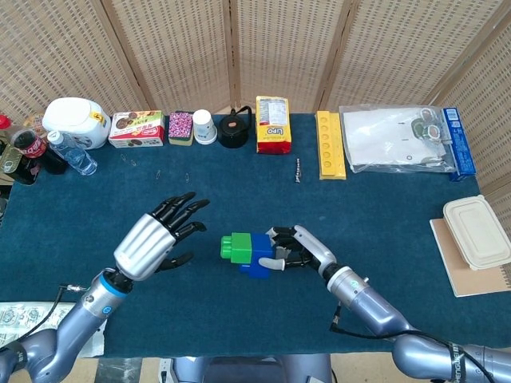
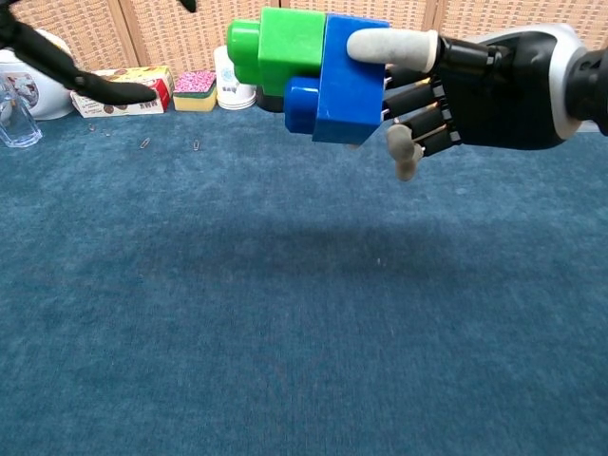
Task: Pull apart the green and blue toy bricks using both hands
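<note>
The green brick (image 1: 235, 246) (image 2: 283, 49) and blue brick (image 1: 258, 255) (image 2: 340, 78) are still joined and held up off the table. My right hand (image 1: 295, 251) (image 2: 465, 90) grips the blue brick from the right, thumb across its front face. The green end points left, free. My left hand (image 1: 156, 238) hovers to the left of the bricks, fingers spread, holding nothing; a gap separates it from the green brick. In the chest view only dark fingertips (image 2: 114, 90) of that hand show at the upper left.
Along the far edge stand a white jug (image 1: 76, 121), a snack box (image 1: 136, 128), a paper cup (image 1: 204, 126), a black kettle (image 1: 234, 129), a yellow packet (image 1: 272, 124) and a yellow tray (image 1: 330, 144). A plastic bag (image 1: 399, 137) and a lidded container (image 1: 477, 231) lie at the right.
</note>
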Controlling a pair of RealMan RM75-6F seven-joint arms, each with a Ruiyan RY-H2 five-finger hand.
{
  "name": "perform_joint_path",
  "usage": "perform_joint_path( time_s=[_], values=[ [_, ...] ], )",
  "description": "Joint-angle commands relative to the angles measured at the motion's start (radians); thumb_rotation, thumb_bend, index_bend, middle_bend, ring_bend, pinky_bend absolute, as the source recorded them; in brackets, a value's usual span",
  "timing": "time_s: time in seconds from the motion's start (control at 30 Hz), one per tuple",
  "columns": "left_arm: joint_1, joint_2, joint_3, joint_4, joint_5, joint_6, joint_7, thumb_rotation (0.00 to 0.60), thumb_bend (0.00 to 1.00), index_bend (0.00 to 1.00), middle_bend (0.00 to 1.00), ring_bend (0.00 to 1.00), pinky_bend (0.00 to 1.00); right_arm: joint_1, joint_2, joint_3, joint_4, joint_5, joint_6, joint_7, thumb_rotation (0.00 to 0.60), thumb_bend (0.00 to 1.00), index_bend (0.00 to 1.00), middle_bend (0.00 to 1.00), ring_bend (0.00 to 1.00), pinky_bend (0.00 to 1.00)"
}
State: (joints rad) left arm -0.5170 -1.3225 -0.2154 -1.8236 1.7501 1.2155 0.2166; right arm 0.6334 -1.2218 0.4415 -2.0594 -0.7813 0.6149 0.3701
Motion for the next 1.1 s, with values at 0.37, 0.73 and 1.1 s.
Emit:
perform_joint_path(
  time_s=[0.37,0.73,1.1],
  values=[
    [-0.114,-0.13,-0.032,0.05,-0.079,-0.052,-0.043,0.6,0.21,0.43,0.18,0.11,0.23,0.006,0.022,-0.003,0.004,-0.047,-0.031,0.081,0.389,0.15,0.57,0.59,0.66,0.56],
    [-0.16,-0.175,-0.036,0.048,-0.119,-0.051,-0.055,0.6,0.26,0.54,0.22,0.14,0.25,0.013,0.032,-0.007,0.007,-0.071,-0.05,0.14,0.387,0.15,0.57,0.6,0.66,0.56],
    [-0.178,-0.203,-0.021,0.077,-0.11,-0.009,-0.091,0.6,0.29,0.7,0.29,0.19,0.27,0.006,0.048,0.004,0.035,-0.104,-0.113,0.231,0.389,0.15,0.57,0.6,0.67,0.56]
  ],
)
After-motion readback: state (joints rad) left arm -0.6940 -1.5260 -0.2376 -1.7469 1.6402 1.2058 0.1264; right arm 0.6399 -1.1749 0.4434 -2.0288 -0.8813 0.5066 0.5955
